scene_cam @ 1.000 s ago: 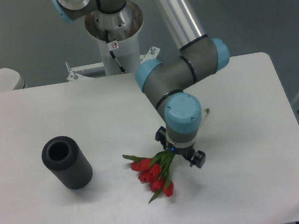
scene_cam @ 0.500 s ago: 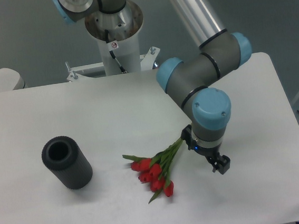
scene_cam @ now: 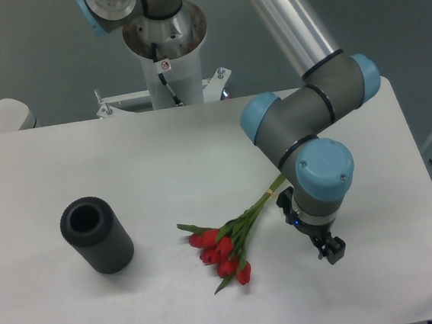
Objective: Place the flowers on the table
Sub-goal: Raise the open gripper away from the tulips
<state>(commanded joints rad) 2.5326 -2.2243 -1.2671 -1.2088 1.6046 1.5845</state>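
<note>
The flowers, red tulip-like blooms with green leaves and thin green stems, lie flat on the white table near its front middle. Their stems run up and to the right toward the arm's wrist, where the pale ends are partly hidden. My gripper points down just to the right of the stem ends, mostly covered by the blue-capped wrist. Its jaws stand apart with nothing between them, and they do not touch the flowers.
A dark grey hollow cylinder lies on the table at the left. The arm's white base column stands behind the table's back edge. The table's right edge and front edge are well away from the gripper.
The gripper has moved right and slightly forward, off the stems. The flowers have stayed lying where they were, with the stems now showing.
</note>
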